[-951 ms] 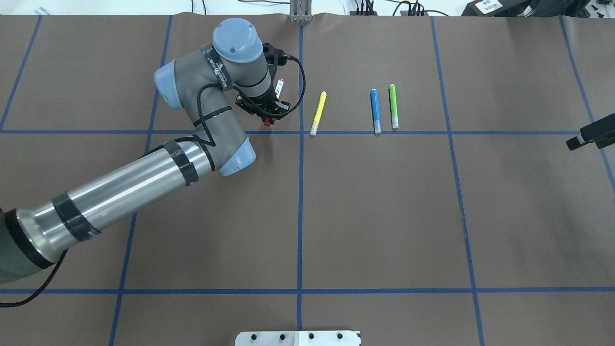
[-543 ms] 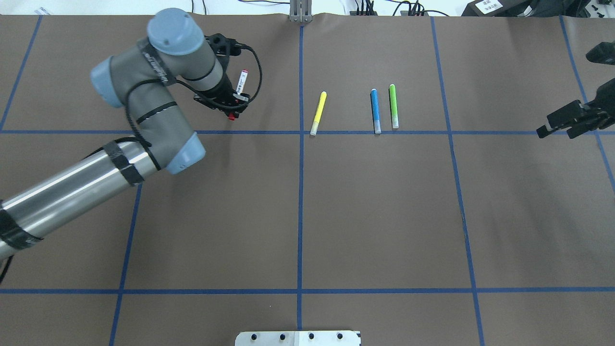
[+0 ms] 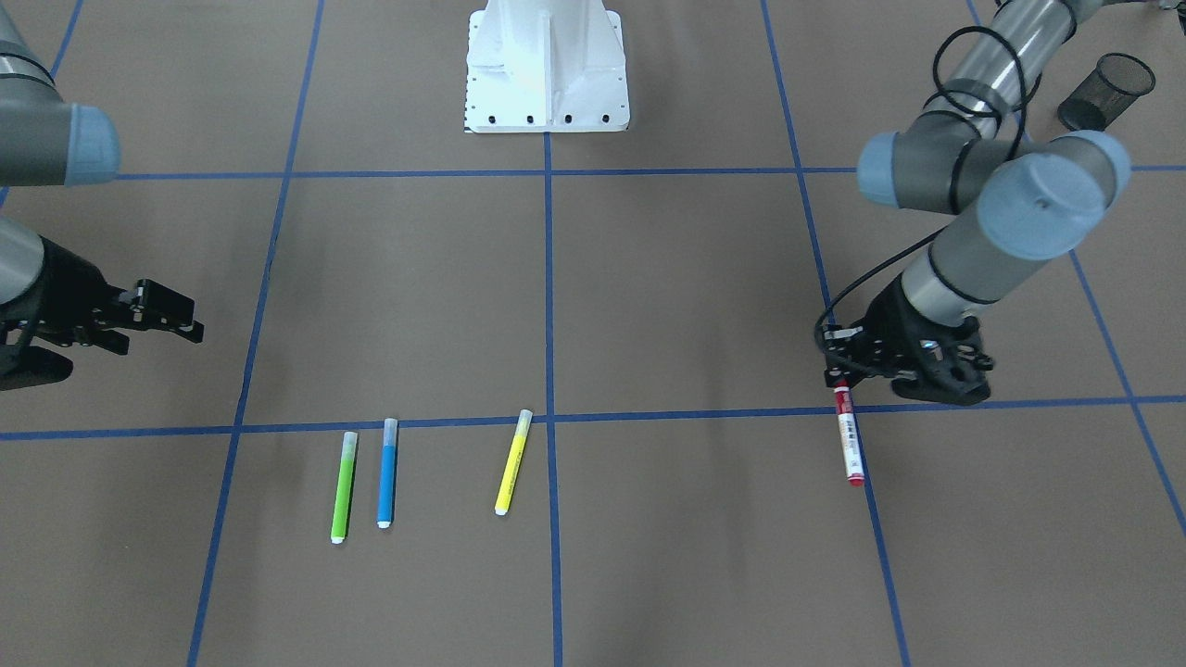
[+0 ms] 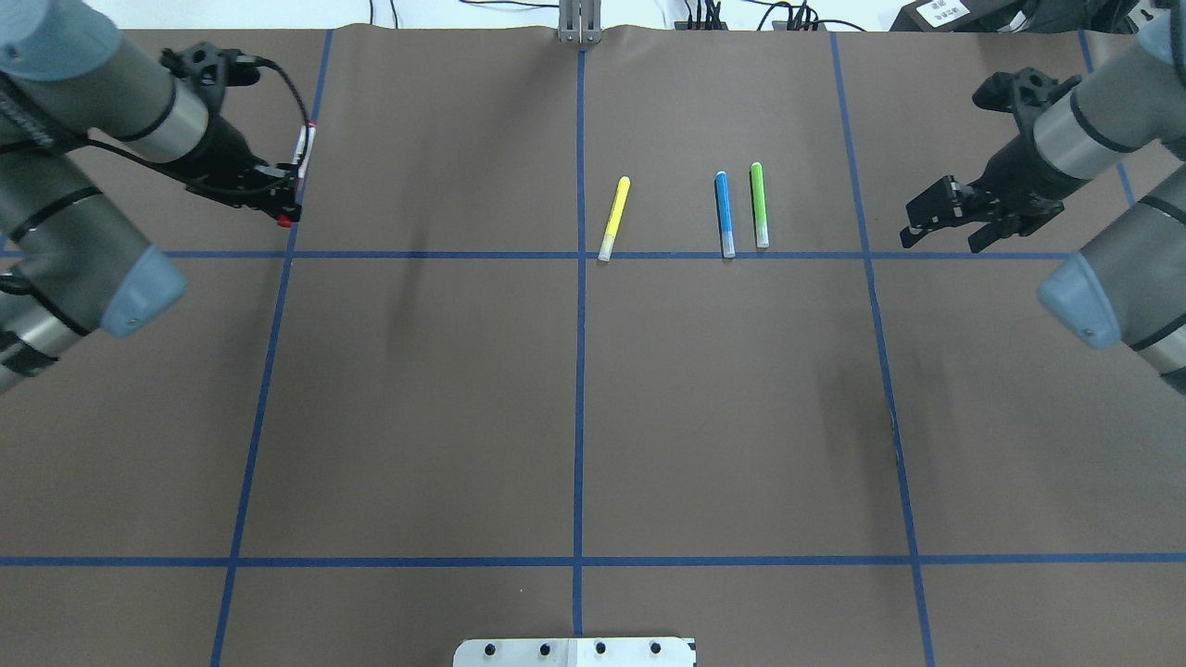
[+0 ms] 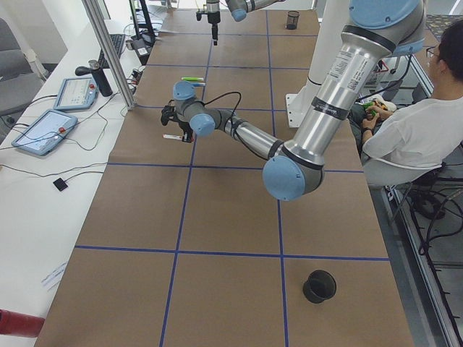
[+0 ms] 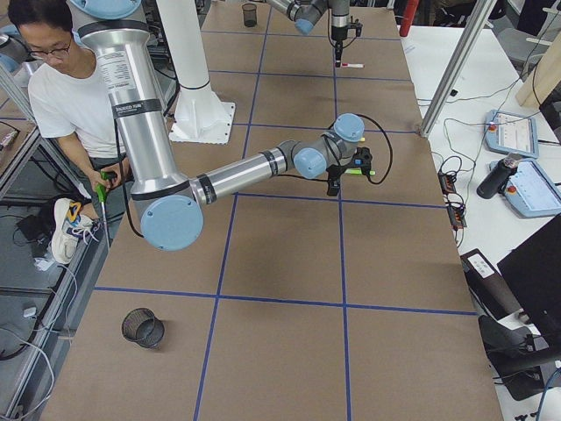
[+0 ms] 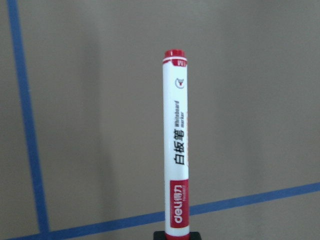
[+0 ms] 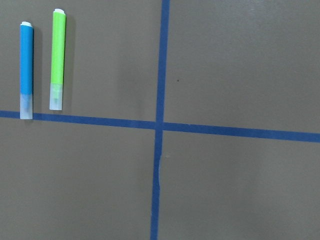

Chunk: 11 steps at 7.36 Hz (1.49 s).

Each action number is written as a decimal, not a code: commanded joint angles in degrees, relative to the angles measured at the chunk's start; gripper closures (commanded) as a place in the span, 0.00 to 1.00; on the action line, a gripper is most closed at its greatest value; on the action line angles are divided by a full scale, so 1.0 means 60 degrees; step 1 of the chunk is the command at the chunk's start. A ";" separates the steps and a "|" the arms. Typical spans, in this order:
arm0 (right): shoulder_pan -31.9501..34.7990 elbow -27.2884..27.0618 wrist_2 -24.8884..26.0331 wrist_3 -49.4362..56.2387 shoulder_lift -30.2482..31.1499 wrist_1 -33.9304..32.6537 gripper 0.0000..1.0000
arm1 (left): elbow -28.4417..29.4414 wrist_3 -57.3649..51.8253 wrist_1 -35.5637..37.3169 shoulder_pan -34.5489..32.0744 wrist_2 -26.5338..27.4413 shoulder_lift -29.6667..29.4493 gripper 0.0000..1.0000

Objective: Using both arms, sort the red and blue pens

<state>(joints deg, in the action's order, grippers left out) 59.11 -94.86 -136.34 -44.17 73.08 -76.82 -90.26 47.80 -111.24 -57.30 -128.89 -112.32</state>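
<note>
Looking from the front, the left gripper (image 3: 848,369) pinches the red-capped marker (image 3: 847,435) by one end, and the arm's upper reach is cut off at the frame top. The right gripper (image 3: 176,313) hovers with its jaws spread and nothing between them. Overhead, the left wrist hides most of the marker (just a red tip and a sliver show). The blue stick pen (image 4: 724,213) lies on the table (image 4: 574,417) just beside the lime green pen (image 4: 759,204), with the yellow pen (image 4: 614,218) farther off. The right wrist camera shows no fingers, only blue and green pens at top left.
</note>
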 commanded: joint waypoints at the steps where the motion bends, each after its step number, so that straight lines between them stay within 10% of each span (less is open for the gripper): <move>1: -0.0940 0.0515 0.1052 -0.1260 -0.1043 0.0000 0.00 | -0.0790 -0.0857 -0.0004 -0.1386 -0.1029 0.1676 1.00; 11: -0.2555 0.3578 0.3400 -0.3756 -0.3626 0.1333 0.26 | -0.1638 -0.3866 -0.0004 -0.3545 -0.1634 0.4801 1.00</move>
<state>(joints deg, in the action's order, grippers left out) 44.45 -74.24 -117.83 -66.42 51.51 -68.89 -98.17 24.99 -111.30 -77.97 -138.41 -85.66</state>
